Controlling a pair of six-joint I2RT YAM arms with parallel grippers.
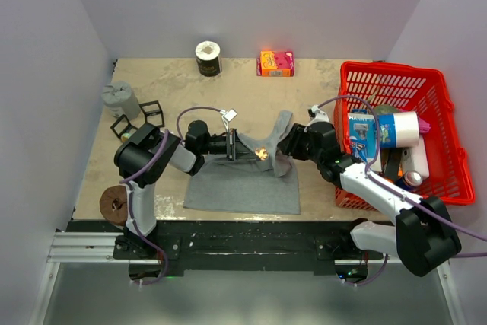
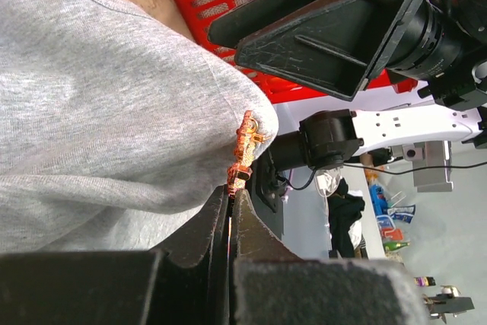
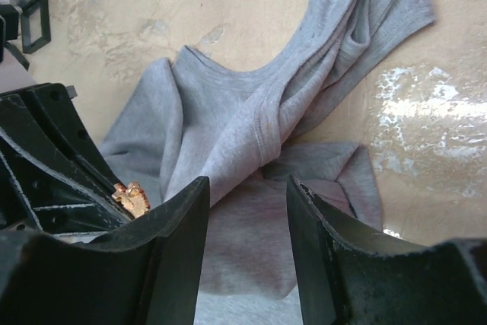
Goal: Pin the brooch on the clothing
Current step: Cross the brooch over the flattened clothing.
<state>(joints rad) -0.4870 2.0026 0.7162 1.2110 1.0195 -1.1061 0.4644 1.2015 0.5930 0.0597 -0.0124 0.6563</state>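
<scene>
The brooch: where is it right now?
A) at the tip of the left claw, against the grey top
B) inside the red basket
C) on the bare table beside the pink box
A: the left wrist view shows the brooch right at the tips of the shut left claw, against the grey top.

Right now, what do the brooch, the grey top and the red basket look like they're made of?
The brooch is likely metal: orange-gold, with glinting edges. The grey top is soft knit fabric, matte, showing fine heathered texture and loose folds. The red basket is probably moulded plastic, slightly glossy, with open lattice walls.
</scene>
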